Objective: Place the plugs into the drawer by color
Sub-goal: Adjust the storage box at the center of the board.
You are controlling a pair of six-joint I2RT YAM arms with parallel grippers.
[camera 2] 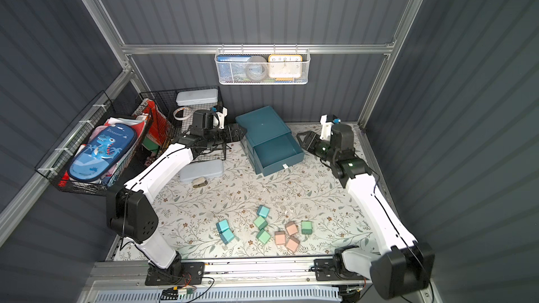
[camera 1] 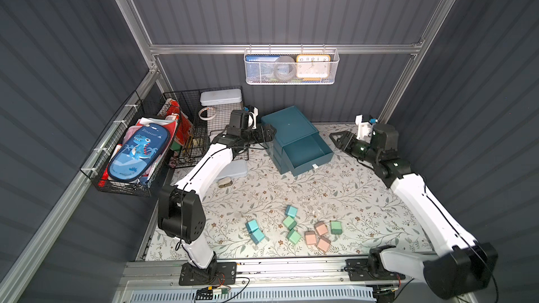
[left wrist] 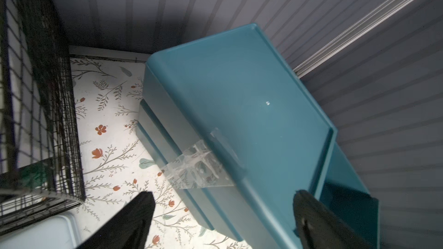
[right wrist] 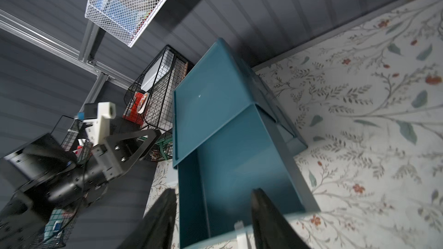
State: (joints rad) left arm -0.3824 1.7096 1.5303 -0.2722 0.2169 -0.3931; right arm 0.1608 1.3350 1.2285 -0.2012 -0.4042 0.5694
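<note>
the plugs [camera 1: 291,228] are scattered on the counter [camera 1: 350,199], well in front of the drawer [camera 1: 287,125], top tray pulled out. left hand [camera 1: 269,133] and right hand [camera 1: 335,139] are released beside it; touching plugs could be dragged along.

White mesh basket [camera 1: 262,78] holding clock [camera 1: 313,67] on rear wall; dinosaur pencil case [camera 1: 135,153] in black wire basket [camera 1: 122,191].

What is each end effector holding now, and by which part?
Nothing is held. The left end effector is open beside the drawer cabinet; the right end effector is open, clear of the pulled-out top drawer and its white tab.
</note>
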